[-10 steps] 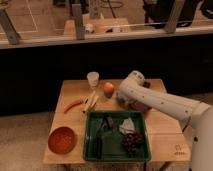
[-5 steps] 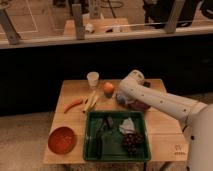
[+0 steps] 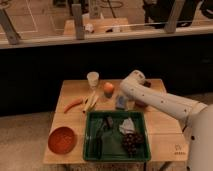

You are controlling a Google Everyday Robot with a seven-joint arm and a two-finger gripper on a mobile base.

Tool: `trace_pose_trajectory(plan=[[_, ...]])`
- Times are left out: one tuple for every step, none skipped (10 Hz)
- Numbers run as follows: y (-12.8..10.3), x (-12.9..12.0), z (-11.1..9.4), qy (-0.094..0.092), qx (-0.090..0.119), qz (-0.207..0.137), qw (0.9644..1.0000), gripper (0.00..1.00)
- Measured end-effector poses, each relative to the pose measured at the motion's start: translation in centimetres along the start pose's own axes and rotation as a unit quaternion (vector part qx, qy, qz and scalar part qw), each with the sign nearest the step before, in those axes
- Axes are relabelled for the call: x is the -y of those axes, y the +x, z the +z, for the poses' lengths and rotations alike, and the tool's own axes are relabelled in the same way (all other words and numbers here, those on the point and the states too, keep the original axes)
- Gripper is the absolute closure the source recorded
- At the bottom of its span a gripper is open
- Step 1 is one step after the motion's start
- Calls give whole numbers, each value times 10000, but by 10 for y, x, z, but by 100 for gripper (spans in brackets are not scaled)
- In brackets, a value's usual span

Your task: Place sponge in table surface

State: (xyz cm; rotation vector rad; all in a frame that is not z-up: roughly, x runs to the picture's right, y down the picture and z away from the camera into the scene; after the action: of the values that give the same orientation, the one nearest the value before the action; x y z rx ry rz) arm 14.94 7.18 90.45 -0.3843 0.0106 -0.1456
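One pincer [image 3: 123, 96] hangs over the sponge [image 3: 121, 104] beside the tray [image 3: 116, 113].

Sponge [image 3: 121, 103] — bluish-grey block, seemingly resting on table [image 3: 75, 90] — gripper [image 3: 130, 99] beside it.

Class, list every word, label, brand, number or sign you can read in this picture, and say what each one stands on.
No text can be read.
Small dark mark on the light wooden table, near right corner: too blurred to read.
White paper cup: no print shows.
Robot's gripper, at the blue-grey sponge behind the green plastic tray: no legible label.
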Motion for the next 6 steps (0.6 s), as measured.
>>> trace_pose_trajectory(plan=[[1,0,0,13,11,13,10000,20],[2,0,-1,25,19,26,10000,20],[4,1,-3,53,28,42,10000,20],[7,3,-8,101,29,71,9999,20],[12,5,-15,148,22,105,9998,20],[20,7,-25,211,11,163,9996,20]])
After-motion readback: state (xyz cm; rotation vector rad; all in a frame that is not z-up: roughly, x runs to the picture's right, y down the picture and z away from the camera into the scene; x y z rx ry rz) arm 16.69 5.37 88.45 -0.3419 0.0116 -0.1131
